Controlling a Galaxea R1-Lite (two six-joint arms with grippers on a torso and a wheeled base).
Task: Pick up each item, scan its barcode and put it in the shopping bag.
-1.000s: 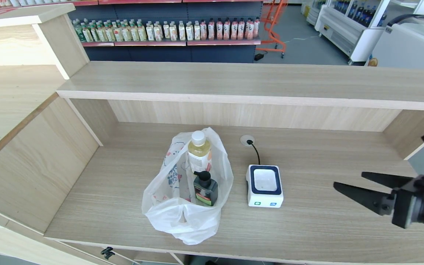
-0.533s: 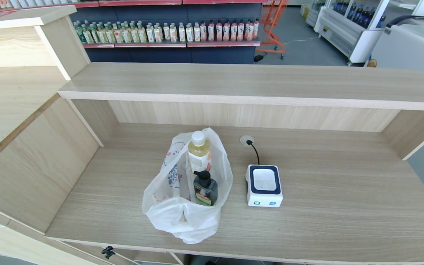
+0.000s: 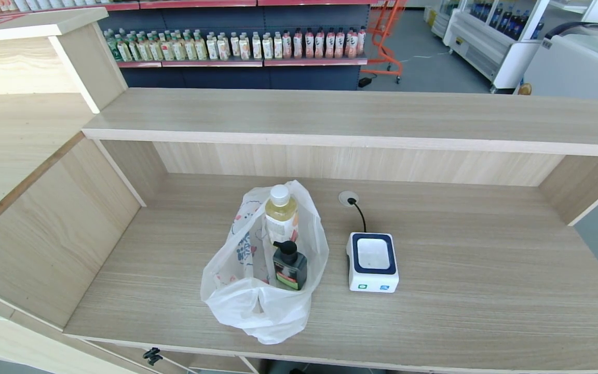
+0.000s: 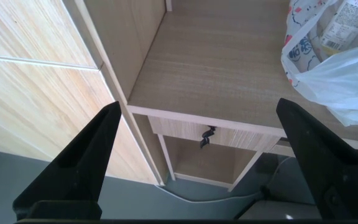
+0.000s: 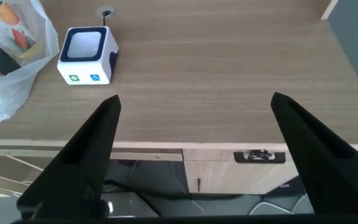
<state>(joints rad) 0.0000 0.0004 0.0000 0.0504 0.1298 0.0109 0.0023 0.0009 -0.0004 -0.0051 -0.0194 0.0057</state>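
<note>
Hanging by the front left corner of the surface [image 3: 486, 301], my left gripper [image 4: 197, 104] is wide apart and holds nothing. The shopping bag [image 3: 236, 304] sits on the surface with a tea bottle [image 3: 281, 215] and a dark pump bottle [image 3: 289, 269] inside. The scanner [image 3: 372, 261] stands just beside it. My right gripper [image 5: 195, 96] is wide apart too, empty, by the front edge.

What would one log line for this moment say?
shopping bag: holds drink bottle, pump bottle | scanner: bare | both jaws: open, empty
</note>
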